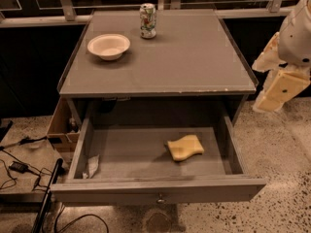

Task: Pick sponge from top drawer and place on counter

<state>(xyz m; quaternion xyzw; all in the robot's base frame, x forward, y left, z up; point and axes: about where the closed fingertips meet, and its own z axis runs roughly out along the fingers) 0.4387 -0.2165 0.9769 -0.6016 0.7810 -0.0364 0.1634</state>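
The pale yellow sponge point(184, 147) lies flat on the floor of the open top drawer point(155, 191), right of its middle. The drawer is pulled fully out below the grey counter point(194, 57). A small round knob point(159, 198) sits on the drawer's front panel. My cream-coloured gripper point(266, 84) hangs at the right edge of the view, beside the counter's right side. It is well above and to the right of the sponge and touches nothing.
A white bowl point(109, 46) and a drink can point(147, 20) stand at the back left of the counter. A crumpled wrapper point(91, 166) lies in the drawer's left front corner. A brown box and cables point(19, 166) are on the left.
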